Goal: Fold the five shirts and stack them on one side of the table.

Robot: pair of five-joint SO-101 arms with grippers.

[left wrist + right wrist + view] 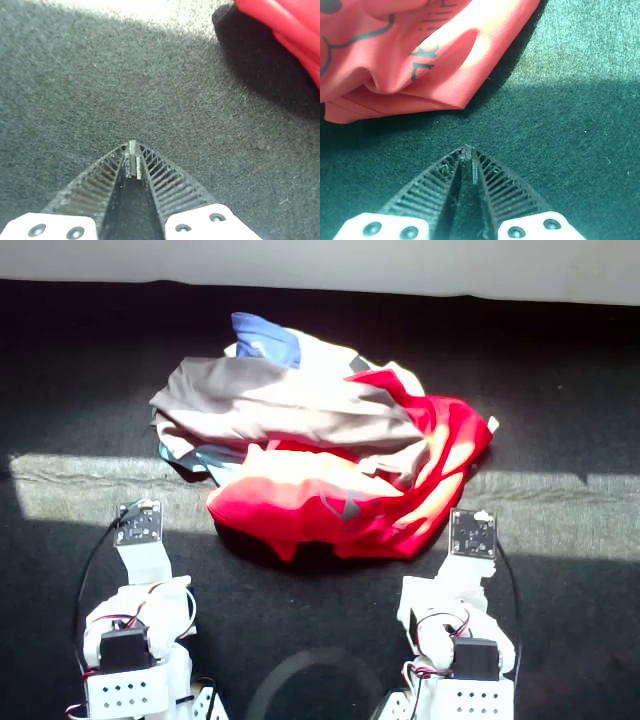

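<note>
A dark, carpet-like table [570, 390] carries a band of sunlight across its middle. The shirts [320, 440] lie unfolded in one heap around the centre. A grey shirt [270, 400] is on top, a red shirt [340, 505] spills toward 6 o'clock, and a blue shirt [265, 340] pokes out at 12 o'clock. The others seem pale, though the tangle hides them. The left gripper [132, 162] at 7 o'clock and the right gripper [468, 160] at 5 o'clock hang over bare table, jaws pressed together on nothing. The right gripper is near the red hem.
</note>
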